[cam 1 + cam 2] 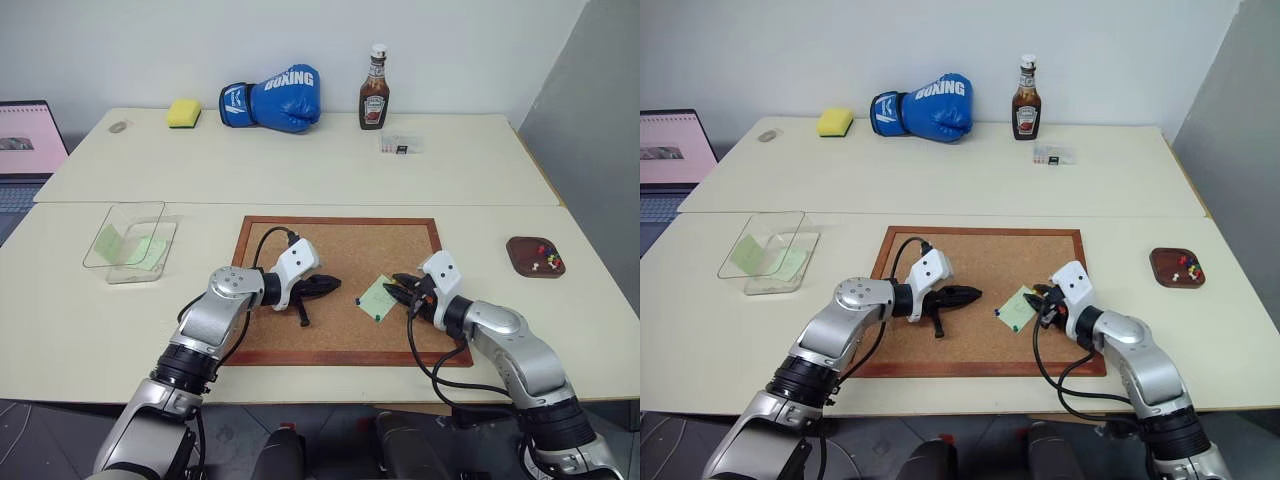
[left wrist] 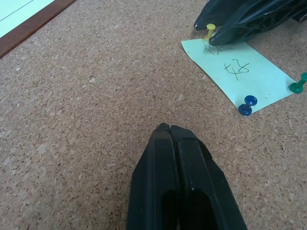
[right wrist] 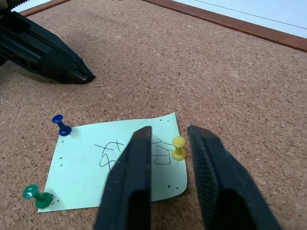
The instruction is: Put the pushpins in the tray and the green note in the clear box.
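the step in hand looks like pulling the yellow pin out of the note, which lies pinned on the corkboard near its front right. the right gripper sits low over the note's far corner with its fingers apart on either side of that pin, not quite touching it; from the head views i can't tell a gap at all, so that comes from the right wrist view. to my eye the next move calls for closing squarely on the pin's head and lifting straight up, so the paper doesn't tear or drag. two more pins hold the note: a blue pin and a green pin, each at its own corner.

the left gripper rests a little to the left on bare cork, fingers pressed together and holding nothing, well short of the note.

the left wrist view shows what the head views can't: the right gripper's tips flanking the yellow pin from above. the head views give the layout instead.

further out, the tray sits off the board to the right with a few pins already in it. the box stands to the left of the board with pale green notes inside. so the job seems partly done.
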Robot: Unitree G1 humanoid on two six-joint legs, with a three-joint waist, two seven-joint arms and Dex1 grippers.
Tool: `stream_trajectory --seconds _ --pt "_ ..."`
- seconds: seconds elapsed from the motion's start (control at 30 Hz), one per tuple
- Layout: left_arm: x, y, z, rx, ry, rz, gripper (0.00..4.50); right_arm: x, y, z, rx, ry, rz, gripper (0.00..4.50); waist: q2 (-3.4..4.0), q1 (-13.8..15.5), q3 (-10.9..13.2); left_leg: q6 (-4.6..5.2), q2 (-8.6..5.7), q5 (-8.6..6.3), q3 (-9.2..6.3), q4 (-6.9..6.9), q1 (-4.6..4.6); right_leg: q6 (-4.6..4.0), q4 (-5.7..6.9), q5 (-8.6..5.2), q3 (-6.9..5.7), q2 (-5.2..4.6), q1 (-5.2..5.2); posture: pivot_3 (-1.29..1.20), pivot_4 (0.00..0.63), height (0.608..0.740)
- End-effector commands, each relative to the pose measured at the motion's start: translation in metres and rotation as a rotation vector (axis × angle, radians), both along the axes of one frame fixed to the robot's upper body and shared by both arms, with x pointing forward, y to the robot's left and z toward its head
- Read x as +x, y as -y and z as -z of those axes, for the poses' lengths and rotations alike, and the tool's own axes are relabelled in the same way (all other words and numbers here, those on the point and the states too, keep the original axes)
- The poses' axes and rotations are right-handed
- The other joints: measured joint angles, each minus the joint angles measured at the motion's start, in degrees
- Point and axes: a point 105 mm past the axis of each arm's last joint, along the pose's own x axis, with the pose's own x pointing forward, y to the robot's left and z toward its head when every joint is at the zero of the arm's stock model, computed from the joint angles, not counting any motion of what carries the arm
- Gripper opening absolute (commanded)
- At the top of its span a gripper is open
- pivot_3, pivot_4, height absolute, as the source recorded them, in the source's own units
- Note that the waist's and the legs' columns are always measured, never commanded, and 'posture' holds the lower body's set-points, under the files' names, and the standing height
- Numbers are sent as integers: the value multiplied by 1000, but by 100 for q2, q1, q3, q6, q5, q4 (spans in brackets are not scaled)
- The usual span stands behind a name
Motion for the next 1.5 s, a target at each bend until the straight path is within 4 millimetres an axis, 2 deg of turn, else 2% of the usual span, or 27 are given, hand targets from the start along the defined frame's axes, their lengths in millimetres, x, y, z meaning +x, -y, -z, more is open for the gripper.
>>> stream_trajectory --seconds 0.03,0.1,0.2,0.43,0.57,0.77,0.83,0.9,1.03,1.13,1.23,1.33,1.5 --pt "0 -4 8 30 -18 -16 0 5 0 -12 23 39 4 273 0 0 0 0 0 0 0 0 0 0 0 0 0 0 0 0 150 740" --pt "-1 -3 9 33 -19 -14 0 6 0 -14 28 42 6 24 0 -1 0 0 0 0 0 0 0 0 0 0 0 0 0 0 150 740" --pt "-1 -4 10 37 -20 -17 0 7 1 -16 30 53 8 24 0 -1 0 0 0 0 0 0 0 0 1 0 0 0 0 0 150 740" --pt "-1 -10 16 81 -34 -26 0 0 -6 -52 105 127 -18 24 0 -1 0 0 0 0 0 0 0 0 1 0 0 0 0 0 150 740" --pt "-3 -9 18 92 -35 -14 0 -3 -5 -63 123 142 -16 24 0 -10 0 0 0 0 -1 0 0 0 1 0 0 0 -1 0 150 740" --pt "-3 -9 15 97 -30 0 0 -5 12 -83 155 169 49 24 -1 -11 -2 0 0 0 -2 1 2 0 0 0 0 0 4 0 150 740" --pt "-2 -9 14 99 -27 1 0 0 29 -88 158 181 126 24 -1 -4 -2 0 0 0 -3 0 1 0 0 -1 -2 0 3 0 150 740" --pt "-1 -9 13 98 -26 4 0 13 61 -90 110 205 290 24 -1 -1 -2 0 0 0 -2 0 1 0 -1 0 -1 0 3 0 150 740" --pt "-2 -8 13 96 -28 10 0 35 153 -86 -13 220 720 24 -1 5 -2 0 -1 0 2 2 0 1 -4 0 2 -1 3 0 150 740" --pt "-2 -6 13 98 -19 19 0 36 199 -82 -19 193 884 24 3 5 -4 0 0 0 2 -3 1 -1 -3 -1 2 0 2 0 150 740" --pt "-3 -2 12 88 -21 34 0 38 213 -79 31 162 906 24 6 4 -5 1 -1 0 4 -6 0 -2 -5 -1 5 0 1 0 150 740" --pt "-4 0 11 86 -19 41 0 43 210 -68 106 103 844 24 9 -15 -7 1 -1 0 6 -5 1 -1 -5 0 8 0 3 0 150 740" --pt "-1 -1 4 73 -1 31 0 57 219 -57 143 70 866 24 10 -23 -7 3 -3 1 6 -1 3 2 -6 1 9 0 8 0 150 740"
